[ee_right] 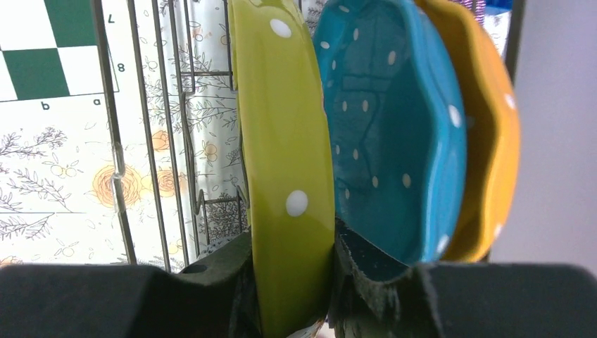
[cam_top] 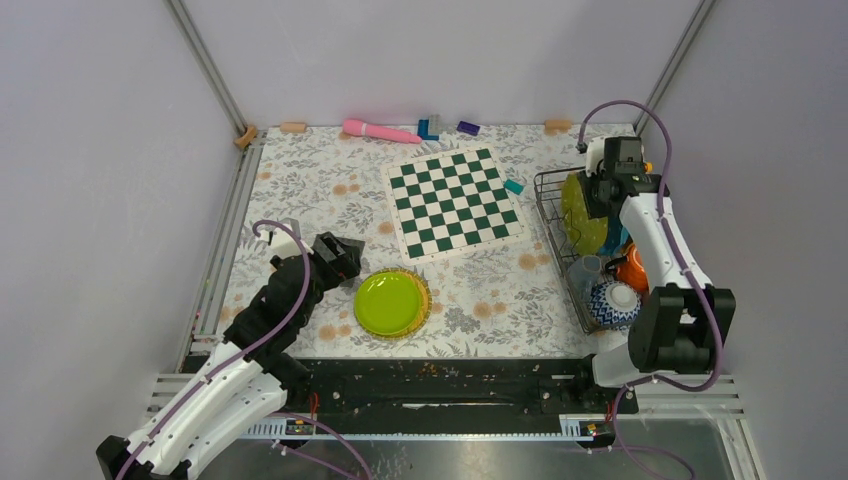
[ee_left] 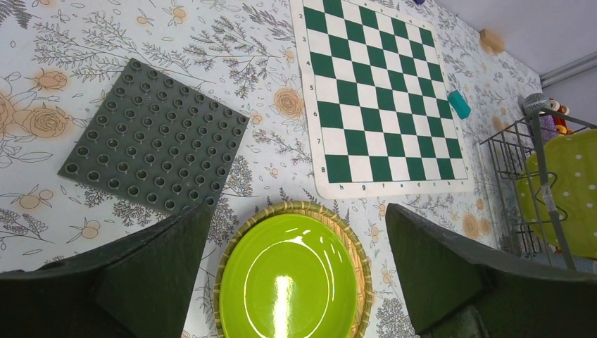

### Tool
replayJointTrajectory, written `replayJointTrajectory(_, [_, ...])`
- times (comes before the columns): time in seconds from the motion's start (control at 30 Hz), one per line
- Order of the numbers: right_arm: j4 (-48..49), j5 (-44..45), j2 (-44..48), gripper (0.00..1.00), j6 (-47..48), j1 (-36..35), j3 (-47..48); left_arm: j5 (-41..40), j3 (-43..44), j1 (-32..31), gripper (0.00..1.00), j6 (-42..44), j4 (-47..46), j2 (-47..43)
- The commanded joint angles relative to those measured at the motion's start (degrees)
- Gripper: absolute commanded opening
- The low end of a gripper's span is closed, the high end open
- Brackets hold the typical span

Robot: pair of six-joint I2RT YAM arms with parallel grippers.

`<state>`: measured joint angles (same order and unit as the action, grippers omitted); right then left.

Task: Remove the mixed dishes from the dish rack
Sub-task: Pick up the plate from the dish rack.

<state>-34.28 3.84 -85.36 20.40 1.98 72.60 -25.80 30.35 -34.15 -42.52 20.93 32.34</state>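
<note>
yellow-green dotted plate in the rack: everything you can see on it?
The yellow-green dotted plate is glossy and ceramic-looking, with sparse white dots. It stands on edge in the dish rack, beside its wire wall, with the teal plate close behind it. The right claw pinches its rim, one finger on each face.

Robot lab cell here: plain grey walls (cam_top: 90, 180), aluminium frame posts (cam_top: 207, 62), left arm (cam_top: 230, 375) and right arm (cam_top: 660, 235) bolted at a floral-covered worktop (cam_top: 300, 180).

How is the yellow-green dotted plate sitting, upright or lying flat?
Upright: the yellow-green dotted plate stands on edge in the dish rack beside the teal plate, right gripper shut on its rim.
</note>
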Motion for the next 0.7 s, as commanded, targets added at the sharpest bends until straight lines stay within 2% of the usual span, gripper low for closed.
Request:
replayJointTrajectory(0.0, [1.6, -1.9, 7.6, 0.00, 3.5, -0.3, 4.8, -1.3, 0.3, 0.3, 0.99, -0.6, -1.0, -0.4])
replayJointTrajectory(0.37, [4.5, -0.7, 16.2, 0.00, -0.2, -0.3, 4.7, -1.0, 0.9, 0.3, 0.99, -1.1, -0.5, 0.7])
replayJointTrajectory(0.53, [6.8, -5.1, 21.9, 0.00, -6.7, -0.3, 5.1, -0.4, 1.0, 0.3, 0.99, -1.2, -0.7, 0.9])
replayJointTrajectory(0.67, [6.5, -9.6, 26.0, 0.00, -17.4, -0.3, 5.9, 0.8, 1.0, 0.3, 0.99, -1.1, -1.2, 1.1])
